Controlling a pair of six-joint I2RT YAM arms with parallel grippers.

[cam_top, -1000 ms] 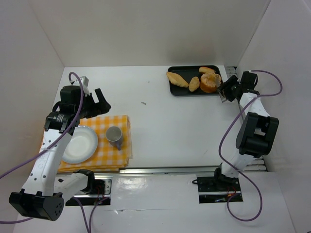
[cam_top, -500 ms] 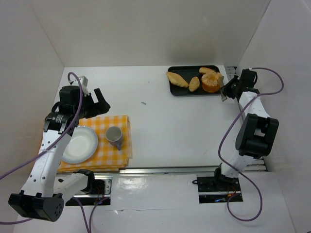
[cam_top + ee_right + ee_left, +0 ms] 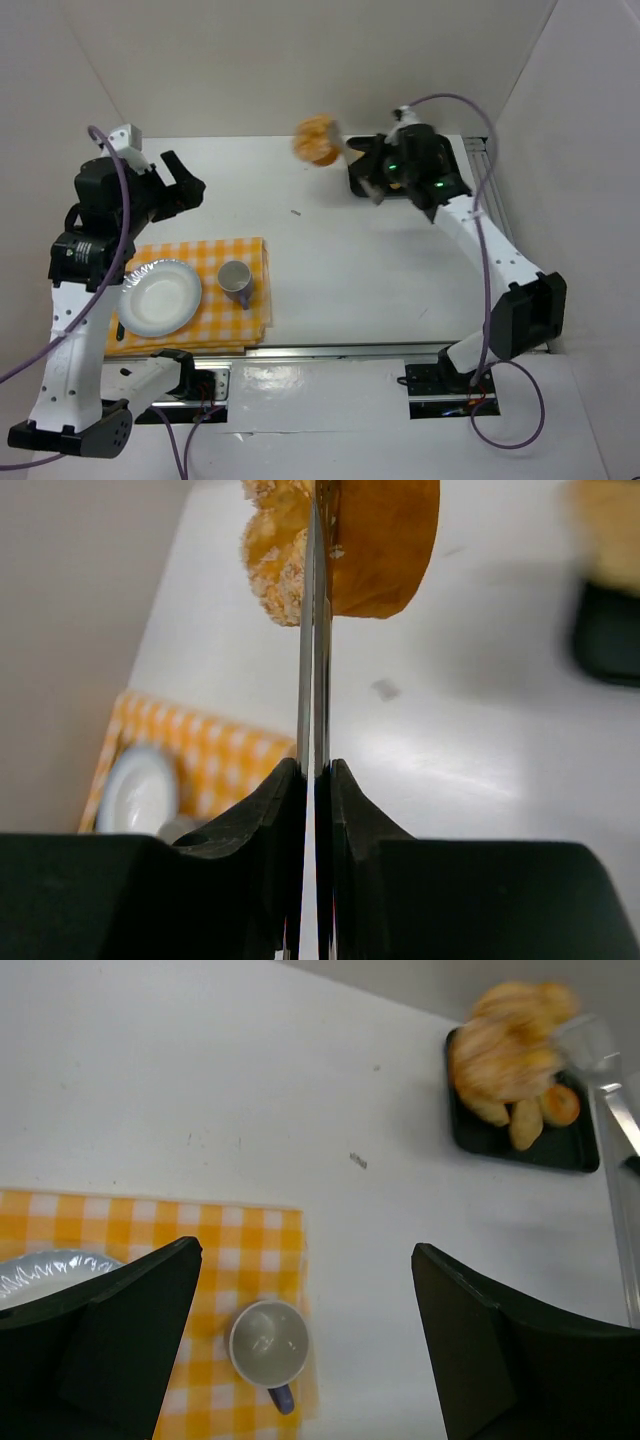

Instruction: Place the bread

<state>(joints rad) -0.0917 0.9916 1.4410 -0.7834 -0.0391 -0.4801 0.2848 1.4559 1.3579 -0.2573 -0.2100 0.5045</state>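
One round bread [image 3: 316, 140] pinched in tongs held by right gripper [image 3: 315, 710], high above table [image 3: 400, 260]; left gripper [image 3: 305, 1255] jaws wide apart

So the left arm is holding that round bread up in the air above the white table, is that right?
Not quite: the right arm holds the round bread up in the air above the white table, as the top external view shows. The left arm's jaws stand open and empty.

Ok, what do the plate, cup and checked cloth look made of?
Plate: white, crimped slightly shiny rim, likely disposable paper or thin plastic.
Cup: grey, glossy inside, probably glazed ceramic, possibly enamel.
Cloth: yellow-and-white check, matte, layered folds at its edge, so woven fabric.
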